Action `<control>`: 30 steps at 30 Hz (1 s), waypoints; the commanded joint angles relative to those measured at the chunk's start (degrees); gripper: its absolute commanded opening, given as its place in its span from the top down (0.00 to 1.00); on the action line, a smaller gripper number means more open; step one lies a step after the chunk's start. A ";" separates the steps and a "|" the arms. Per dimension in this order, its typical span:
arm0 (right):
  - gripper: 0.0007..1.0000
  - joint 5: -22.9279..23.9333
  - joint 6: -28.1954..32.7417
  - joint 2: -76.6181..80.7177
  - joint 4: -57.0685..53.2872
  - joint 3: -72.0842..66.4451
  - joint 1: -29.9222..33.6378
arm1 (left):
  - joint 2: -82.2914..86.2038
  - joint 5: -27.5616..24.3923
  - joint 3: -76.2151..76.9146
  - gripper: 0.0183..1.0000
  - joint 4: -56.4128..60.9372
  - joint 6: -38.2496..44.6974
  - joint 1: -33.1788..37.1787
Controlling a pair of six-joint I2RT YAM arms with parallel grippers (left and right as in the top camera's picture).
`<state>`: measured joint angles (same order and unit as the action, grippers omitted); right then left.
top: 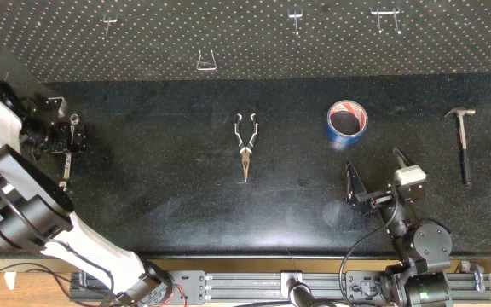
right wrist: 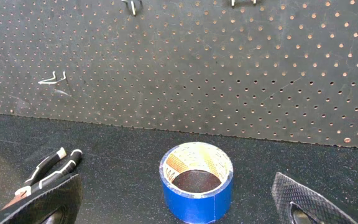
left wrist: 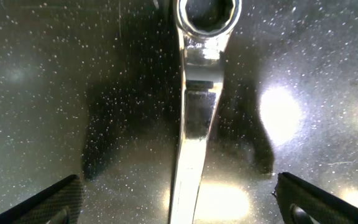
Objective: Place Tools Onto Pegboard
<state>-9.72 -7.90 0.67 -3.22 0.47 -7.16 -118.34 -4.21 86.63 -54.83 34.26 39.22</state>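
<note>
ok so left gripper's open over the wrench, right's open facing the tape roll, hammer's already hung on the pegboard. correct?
No. The hammer is not hung: it lies on the table at the far right, below the pegboard, as the top view shows. The rest holds: left gripper open over the wrench, right gripper open facing the tape roll.

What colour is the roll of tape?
The roll of tape is blue, with a tan inside. The right wrist view shows it best.

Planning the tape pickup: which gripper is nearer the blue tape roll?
Right. The right gripper sits just short of the blue tape roll, facing it; the left gripper is far off, over the wrench.
</note>
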 commanded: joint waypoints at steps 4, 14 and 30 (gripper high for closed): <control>0.00 0.26 -0.44 -0.61 -0.22 -0.22 -0.26 | -1.33 2.12 1.20 0.01 -0.28 0.76 0.02; 0.00 0.28 -0.44 -0.61 -0.22 -0.22 -0.26 | -1.46 2.05 1.20 0.01 -1.16 2.91 -1.44; 0.00 0.28 -0.44 -0.61 -0.22 -0.22 -0.26 | -2.38 2.01 1.20 0.50 -0.66 2.89 -1.42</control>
<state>-9.72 -7.92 0.67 -3.22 0.47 -7.16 -119.07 -2.39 86.74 -55.61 36.18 37.78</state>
